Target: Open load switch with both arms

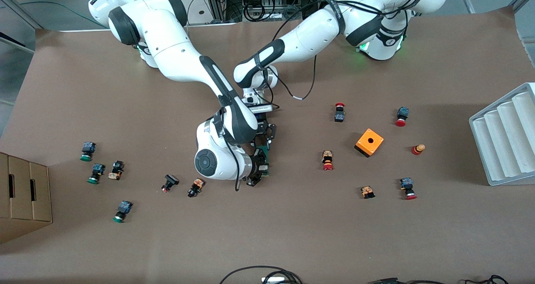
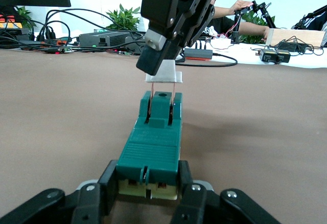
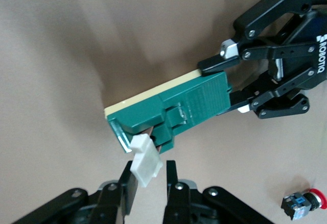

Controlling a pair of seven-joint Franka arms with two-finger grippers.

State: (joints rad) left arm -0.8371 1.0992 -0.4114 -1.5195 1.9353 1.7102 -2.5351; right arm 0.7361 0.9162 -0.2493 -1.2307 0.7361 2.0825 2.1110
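The dark-green load switch (image 1: 263,155) is held up off the brown table between the two hands. My left gripper (image 2: 148,183) is shut on one end of its green body (image 2: 153,142), a finger on each side; the right wrist view shows the same grip (image 3: 227,83). At the other end the small white tab (image 3: 145,160) stands off the body (image 3: 179,104) on thin copper pins. My right gripper (image 3: 148,175) straddles that tab, open: one finger touches it and a narrow gap shows at the other. In the front view the right gripper (image 1: 257,175) is mostly hidden under its wrist.
Small red- and green-capped push buttons are scattered toward both ends of the table, one (image 1: 195,188) close to the right wrist. An orange cube (image 1: 369,142), a grey ridged tray (image 1: 505,137) and a cardboard box (image 1: 23,192) stand farther off.
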